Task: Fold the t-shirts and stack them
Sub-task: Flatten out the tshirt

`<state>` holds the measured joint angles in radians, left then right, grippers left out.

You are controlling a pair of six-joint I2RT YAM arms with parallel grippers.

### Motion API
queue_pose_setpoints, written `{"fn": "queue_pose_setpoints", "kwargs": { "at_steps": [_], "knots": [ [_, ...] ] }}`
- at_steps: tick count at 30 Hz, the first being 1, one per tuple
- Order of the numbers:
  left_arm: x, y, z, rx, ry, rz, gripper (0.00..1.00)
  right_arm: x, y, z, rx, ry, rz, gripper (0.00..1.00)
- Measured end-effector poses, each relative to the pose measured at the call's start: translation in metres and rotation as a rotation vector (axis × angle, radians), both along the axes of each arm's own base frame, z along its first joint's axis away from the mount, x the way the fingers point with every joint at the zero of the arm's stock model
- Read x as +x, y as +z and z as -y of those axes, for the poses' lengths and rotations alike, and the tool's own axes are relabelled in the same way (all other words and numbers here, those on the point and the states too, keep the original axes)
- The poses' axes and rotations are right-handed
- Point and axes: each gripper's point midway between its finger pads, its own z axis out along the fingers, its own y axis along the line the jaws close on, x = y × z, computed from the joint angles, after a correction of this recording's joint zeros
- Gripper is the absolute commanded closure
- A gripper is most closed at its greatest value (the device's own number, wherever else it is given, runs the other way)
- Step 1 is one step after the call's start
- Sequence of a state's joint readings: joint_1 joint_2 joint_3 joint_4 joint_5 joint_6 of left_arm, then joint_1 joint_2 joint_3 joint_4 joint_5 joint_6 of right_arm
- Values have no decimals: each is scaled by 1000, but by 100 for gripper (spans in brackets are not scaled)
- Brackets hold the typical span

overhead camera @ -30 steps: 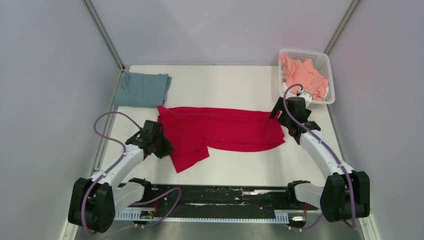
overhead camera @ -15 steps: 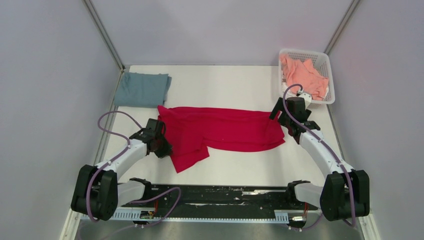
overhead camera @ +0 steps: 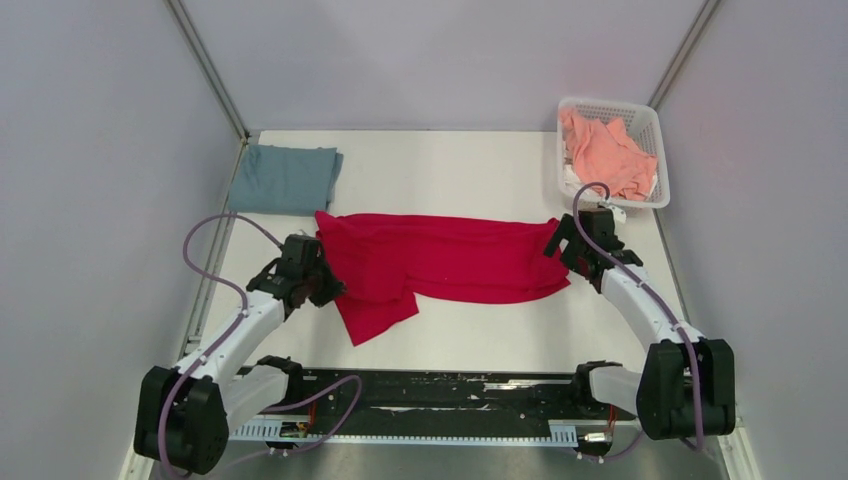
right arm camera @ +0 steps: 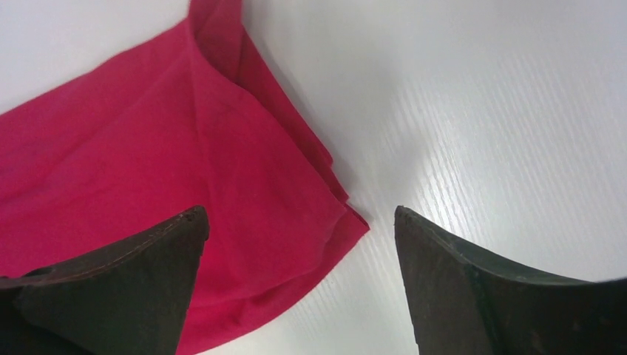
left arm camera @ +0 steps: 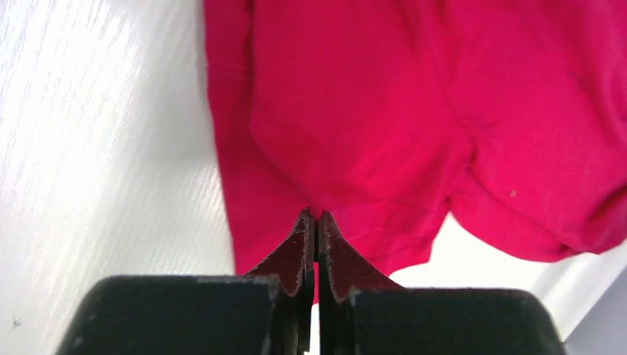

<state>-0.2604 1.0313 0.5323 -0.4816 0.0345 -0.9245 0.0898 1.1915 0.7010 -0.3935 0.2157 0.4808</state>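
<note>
The crimson red t-shirt [overhead camera: 440,262] lies spread across the middle of the table, with one sleeve hanging toward the near edge. My left gripper [overhead camera: 318,285] is at the shirt's left end. In the left wrist view the gripper [left arm camera: 316,216] is shut and pinches a pucker of red cloth [left arm camera: 355,111] at its tips. My right gripper [overhead camera: 565,250] hovers over the shirt's right end. In the right wrist view it [right arm camera: 299,214] is open, with the red corner [right arm camera: 148,163] between its fingers and untouched. The blue-grey t-shirt [overhead camera: 285,178] lies folded at the far left. The salmon pink t-shirt [overhead camera: 605,150] is crumpled in the basket.
The white mesh basket [overhead camera: 610,103] stands at the far right corner, just behind my right gripper. Grey walls close in the table on three sides. Bare white table [overhead camera: 480,330] lies between the red shirt and the arm bases.
My right gripper has moved a little toward the near edge, still over the shirt's end. My left gripper shifted slightly at the shirt's left edge. The shirt has barely moved.
</note>
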Motion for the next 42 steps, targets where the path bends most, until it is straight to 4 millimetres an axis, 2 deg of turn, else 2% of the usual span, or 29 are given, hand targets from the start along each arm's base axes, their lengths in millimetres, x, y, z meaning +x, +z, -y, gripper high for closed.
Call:
{"fn": "queue_pose_setpoints", "kwargs": {
  "at_steps": [5, 9, 16, 21, 29, 38, 42],
  "knots": [
    [9, 22, 3, -20, -20, 103, 100, -12, -20, 4, 62, -20, -74, 18],
    [14, 31, 4, -24, -32, 142, 100, -17, -32, -4, 109, -7, -115, 26],
    [17, 33, 5, -25, -35, 153, 100, -20, -42, -14, 160, 15, -150, 45],
    [17, 32, 5, -25, -35, 153, 100, -23, -47, -15, 168, 18, -166, 49],
    [17, 32, 5, -24, -35, 151, 100, -24, -51, -15, 170, 13, -177, 68],
    [18, 31, 4, -19, -31, 152, 100, -21, -55, -15, 173, 5, -180, 75],
    [18, 31, 2, -10, -23, 154, 100, -16, -56, -13, 171, -9, -167, 87]
  ]
}}
